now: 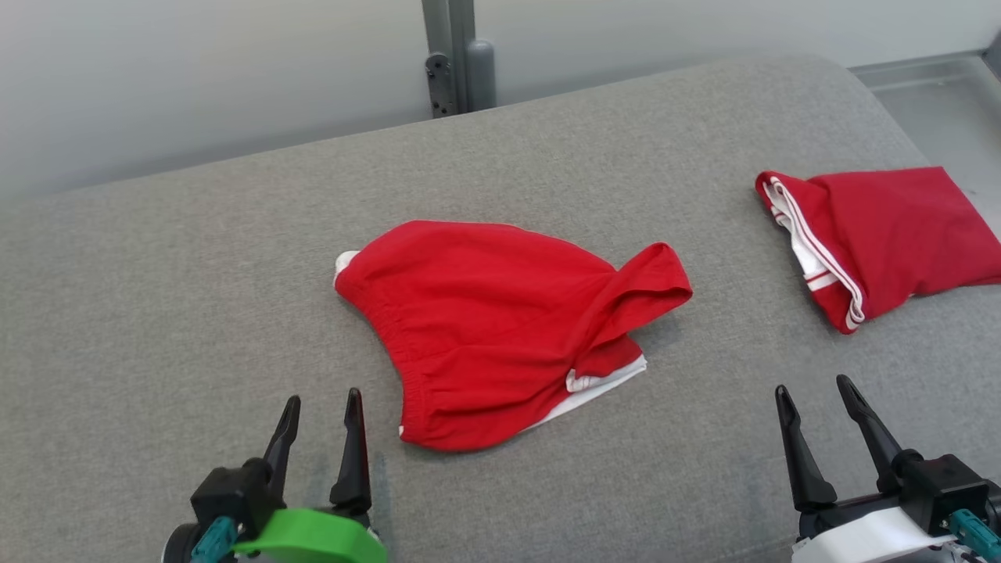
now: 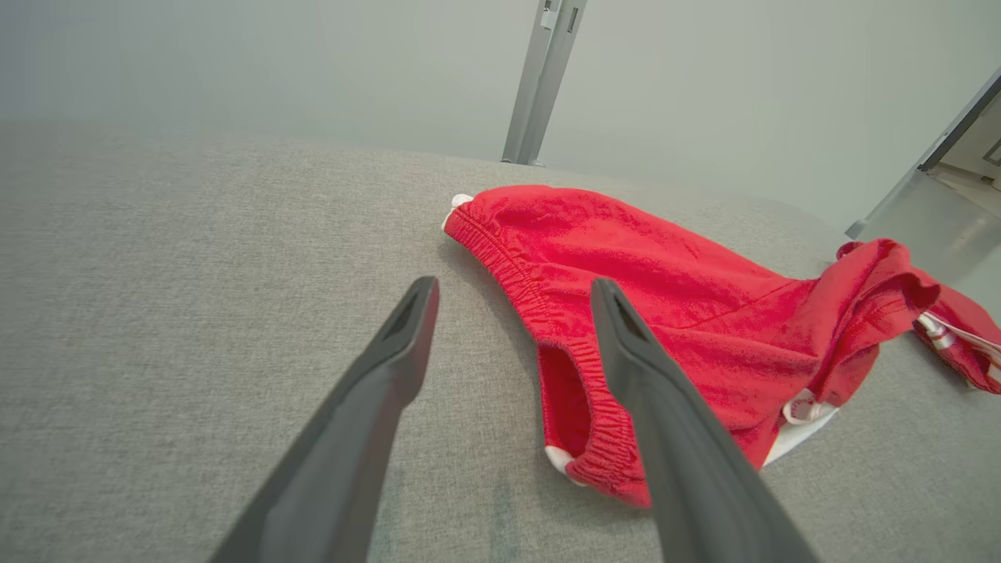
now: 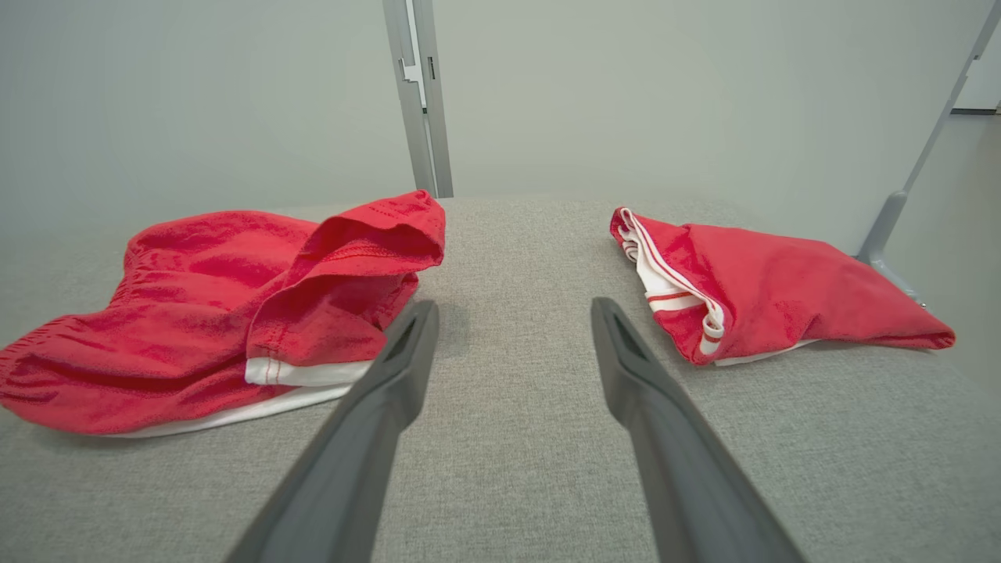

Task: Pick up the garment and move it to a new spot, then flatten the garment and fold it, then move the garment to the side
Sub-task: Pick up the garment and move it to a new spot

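Jaws of left gripper (image 1: 323, 396) and right gripper (image 1: 812, 384) gape empty — red garment (image 1: 500, 328) lies between them, folded second garment (image 1: 899, 234) at far right.

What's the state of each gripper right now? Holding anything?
Left gripper: open, holding nothing.
Right gripper: open, holding nothing.
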